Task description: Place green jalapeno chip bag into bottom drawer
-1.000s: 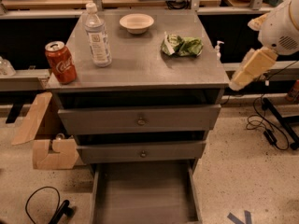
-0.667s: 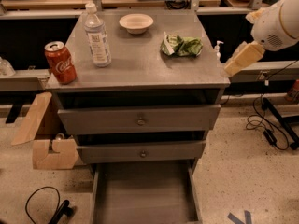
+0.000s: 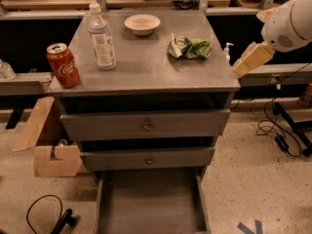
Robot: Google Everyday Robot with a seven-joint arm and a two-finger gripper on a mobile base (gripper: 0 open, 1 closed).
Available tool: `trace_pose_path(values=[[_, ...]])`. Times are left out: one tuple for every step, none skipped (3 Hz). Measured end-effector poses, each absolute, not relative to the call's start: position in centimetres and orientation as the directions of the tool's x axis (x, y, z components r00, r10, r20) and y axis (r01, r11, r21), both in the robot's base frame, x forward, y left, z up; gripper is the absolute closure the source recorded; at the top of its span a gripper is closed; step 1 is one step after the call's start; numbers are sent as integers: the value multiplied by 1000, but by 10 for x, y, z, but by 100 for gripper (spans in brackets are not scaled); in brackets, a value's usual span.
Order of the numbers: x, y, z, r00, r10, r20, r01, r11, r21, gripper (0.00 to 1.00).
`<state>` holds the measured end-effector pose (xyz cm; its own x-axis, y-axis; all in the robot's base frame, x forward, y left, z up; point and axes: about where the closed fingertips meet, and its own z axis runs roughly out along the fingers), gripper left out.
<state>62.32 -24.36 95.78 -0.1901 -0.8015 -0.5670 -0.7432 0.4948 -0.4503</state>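
**Chip bag on cabinet top; gripper off the cabinet's right edge**

Camera view. Landmark: grey metal drawer cabinet point(image 3: 146, 69).
- Green jalapeno chip bag point(image 3: 190, 48), crumpled shiny foil, lies on the cabinet top at the rear right, nothing touching it.
- The tan two-finger gripper point(image 3: 240, 69) hangs just off the cabinet's right edge, near the front right corner and apart from the bag. It is open. The white arm housing point(image 3: 290, 26) sits above and to the right of it.
- Bottom drawer point(image 3: 151, 204), a shallow grey metal tray, is pulled out at the cabinet's foot with its grey floor showing.
- Above it are two grey drawers with round knobs point(image 3: 146, 126), both closed.
- Also on the cabinet top: pale shallow bowl point(image 3: 142, 23) at the rear centre, clear plastic water bottle point(image 3: 101, 38) left of centre, red cola can point(image 3: 63, 65) at the front left corner.
- A small white pump bottle point(image 3: 227, 50) stands beyond the cabinet's right edge, between bag and gripper.
- Left of the cabinet on the floor: brown cardboard box point(image 3: 48, 145) and black cable point(image 3: 46, 213).
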Motion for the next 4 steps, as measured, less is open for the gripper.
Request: trace_pose_path(values=[[641,-240,958,-160,-782,-603,-731,504,-460,0],[692,-228,965,-93,-757,-647,-712,505,-488,0],[745,-206,957,-55,-705,-707,-732,511,-451,0],[785,-185,942,-61,-654,-754,-758,522,-392,0]])
